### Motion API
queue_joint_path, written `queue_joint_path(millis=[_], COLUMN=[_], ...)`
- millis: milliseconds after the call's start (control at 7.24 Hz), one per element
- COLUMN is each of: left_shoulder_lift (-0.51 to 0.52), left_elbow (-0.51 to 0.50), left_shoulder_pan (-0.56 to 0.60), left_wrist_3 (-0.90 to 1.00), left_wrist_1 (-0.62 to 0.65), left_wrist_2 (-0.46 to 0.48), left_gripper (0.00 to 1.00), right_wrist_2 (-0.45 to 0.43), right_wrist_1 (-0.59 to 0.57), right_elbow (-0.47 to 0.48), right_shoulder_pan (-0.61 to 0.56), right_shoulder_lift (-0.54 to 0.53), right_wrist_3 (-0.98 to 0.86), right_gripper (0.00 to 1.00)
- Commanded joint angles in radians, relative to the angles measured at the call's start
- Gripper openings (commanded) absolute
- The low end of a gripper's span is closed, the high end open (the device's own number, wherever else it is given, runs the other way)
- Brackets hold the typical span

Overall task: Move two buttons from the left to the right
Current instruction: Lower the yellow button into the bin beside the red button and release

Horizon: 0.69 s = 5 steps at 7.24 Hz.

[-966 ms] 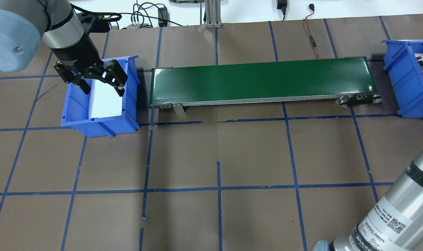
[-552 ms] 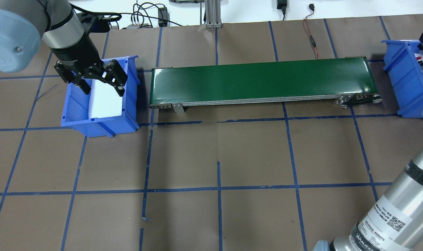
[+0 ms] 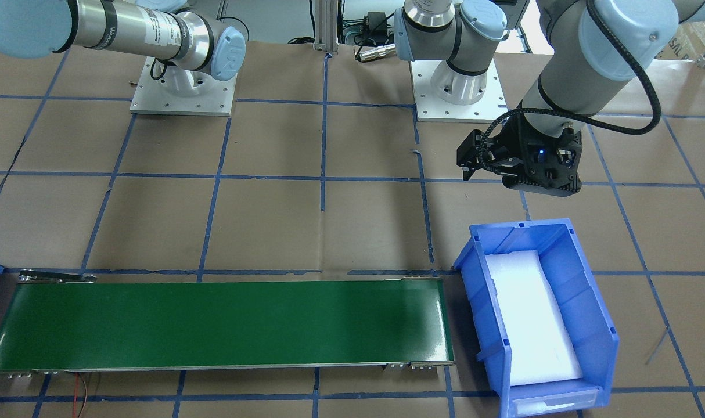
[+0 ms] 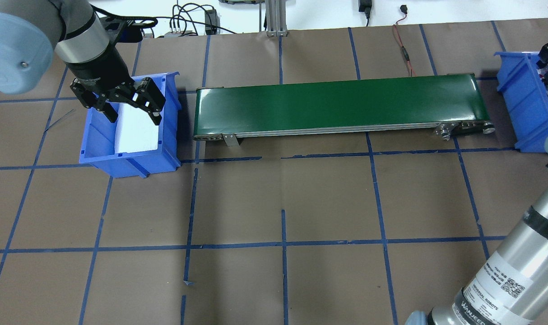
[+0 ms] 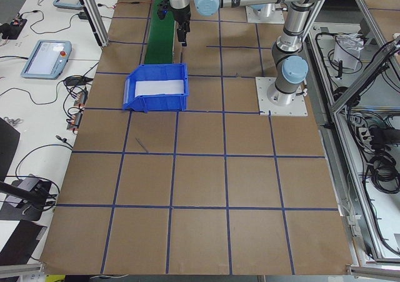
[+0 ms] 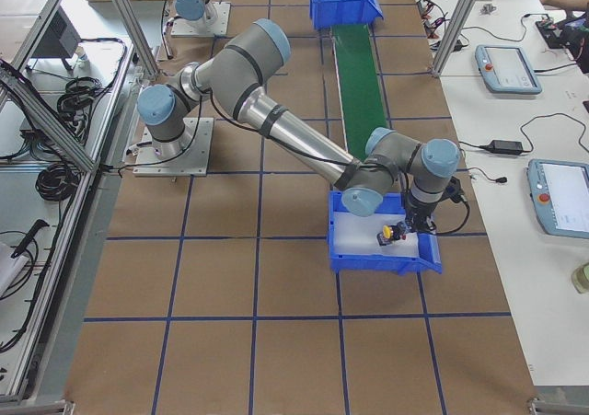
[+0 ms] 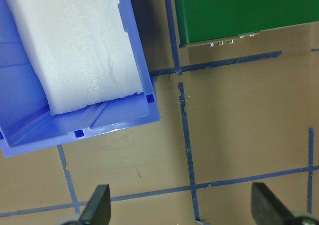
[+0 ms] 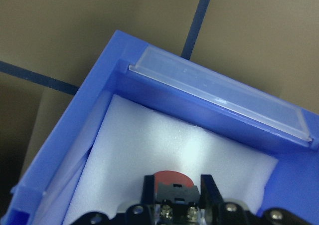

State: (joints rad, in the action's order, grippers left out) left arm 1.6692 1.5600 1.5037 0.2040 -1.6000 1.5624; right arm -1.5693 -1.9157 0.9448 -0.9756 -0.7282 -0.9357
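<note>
Since 1.0 s ago, overhead view: right gripper [image 8: 177, 184] has crept slightly toward the conveyor side above the right bin [image 8: 55, 150]. The left gripper [image 4: 134, 118] has not shifted.

Right gripper: you will find it clamped on the red-capped button [image 8: 168, 176], one finger on each side. The cap points down at the white foam [image 8: 149, 145] lining the bin, and the grey screw-terminal end faces up toward the wrist camera. The button is inside the bin's walls. You cannot tell from these views whether the cap touches the foam.

Another button [image 6: 386, 237]: seen from the right side view on the foam in the same bin, just beside the right gripper. It is too small there for you to read how it lies.

Left gripper: fingers spread wide apart and holding nothing, hanging high above the left bin [image 4: 129, 164].

The green conveyor belt [image 4: 337, 101] lies on the counter [image 4: 328, 198] between the two bins.
</note>
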Motion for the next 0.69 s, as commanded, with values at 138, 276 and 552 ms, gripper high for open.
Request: queue_joint_path(millis=[138, 276, 552], left_shoulder_lift=[0.001, 0.000, 0.000], left_elbow=[0.002, 0.002, 0.002], left_shoulder_pan=[0.000, 0.000, 0.000], left_wrist_3=[0.000, 0.000, 0.002], left_wrist_1=[0.000, -0.002, 0.000], left_wrist_2=[-0.002, 0.001, 0.001], left_gripper=[1.00, 1.00, 1.00], right_wrist_2=[0.033, 0.034, 0.035], right_wrist_1=[0.000, 0.000, 0.001], right_elbow=[0.006, 0.006, 0.005], right_shoulder_pan=[0.000, 0.000, 0.001], right_shoulder_lift=[0.000, 0.000, -0.002], right_wrist_3=[0.005, 0.005, 0.003], right_gripper=[0.66, 0.78, 0.79])
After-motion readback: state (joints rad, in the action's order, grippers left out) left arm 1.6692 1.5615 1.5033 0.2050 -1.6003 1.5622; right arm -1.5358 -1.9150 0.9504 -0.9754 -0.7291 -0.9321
